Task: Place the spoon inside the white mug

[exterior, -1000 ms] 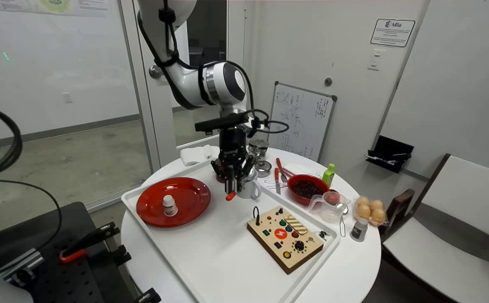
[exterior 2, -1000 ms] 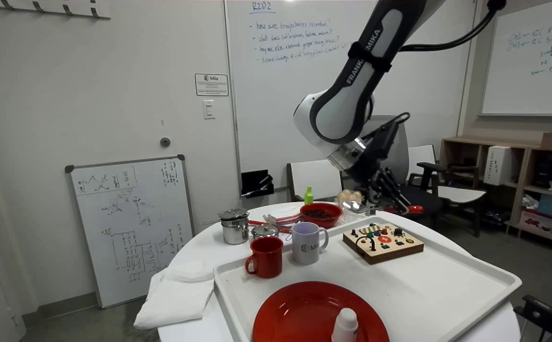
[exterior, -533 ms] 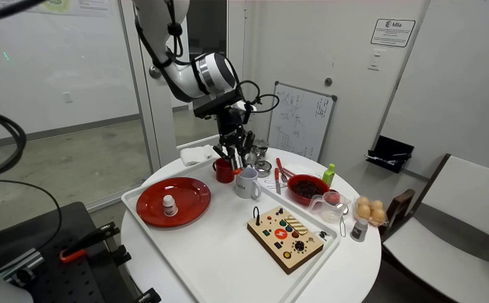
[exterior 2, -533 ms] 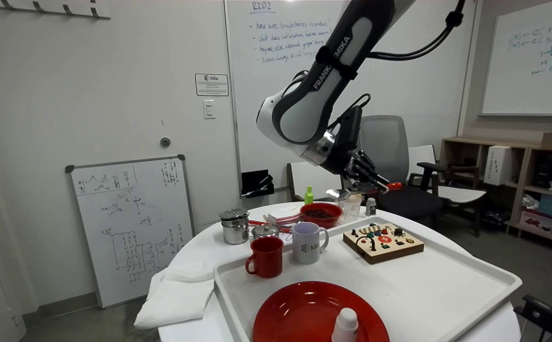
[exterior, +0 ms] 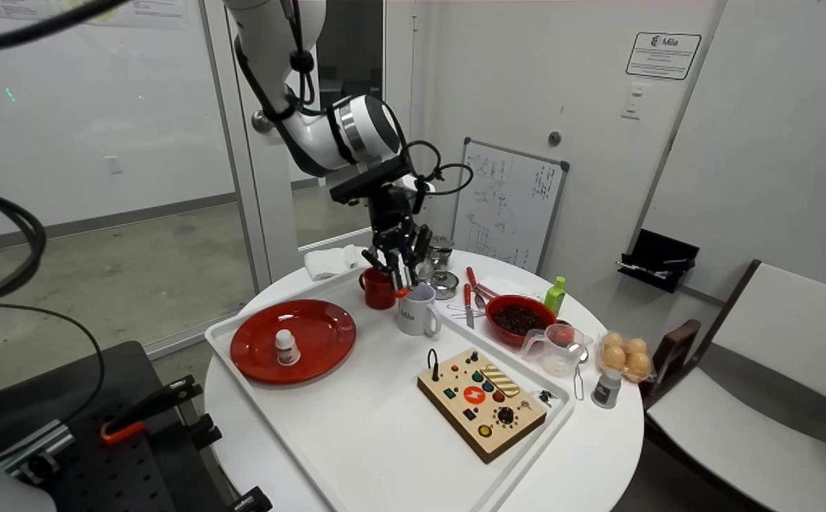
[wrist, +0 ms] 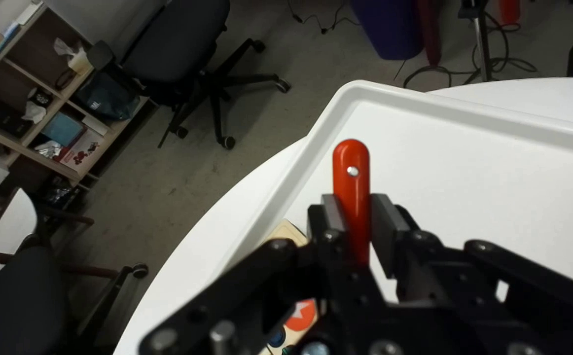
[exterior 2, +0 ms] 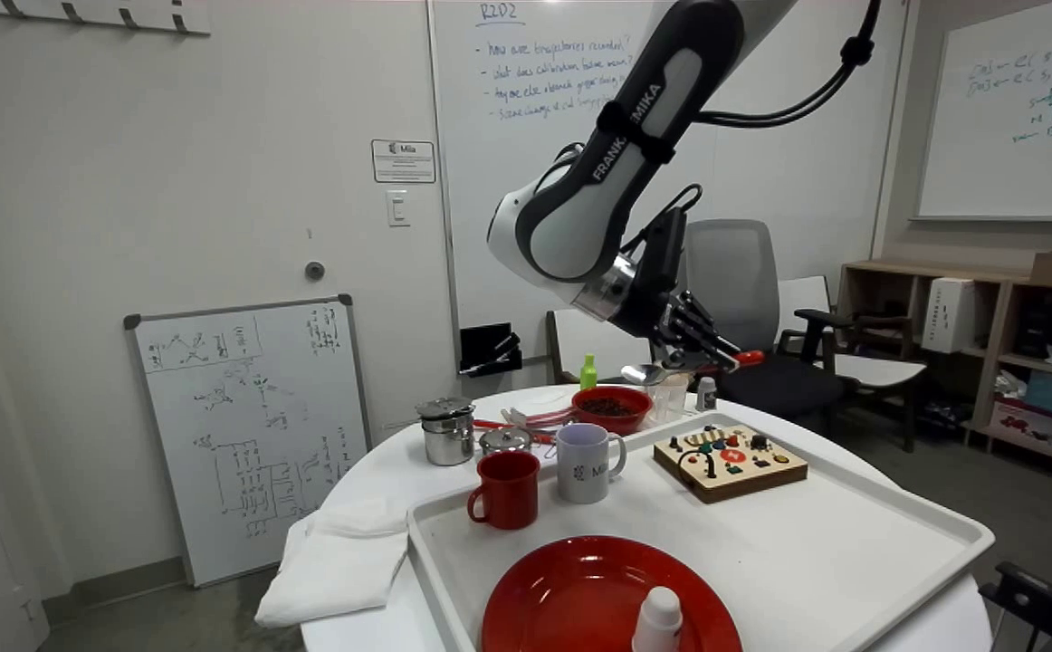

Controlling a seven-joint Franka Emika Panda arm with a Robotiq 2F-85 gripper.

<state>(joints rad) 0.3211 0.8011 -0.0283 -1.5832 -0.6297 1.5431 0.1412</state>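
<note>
With the spoon (wrist: 352,195) clamped by its red handle (exterior 2: 749,359) in the gripper (wrist: 355,209), rotate until the metal bowl (exterior 2: 642,374) points downward, align it over the white mug (exterior 2: 583,466), which stands lower than and apart from the gripper, and insert the bowl fully before releasing.
</note>
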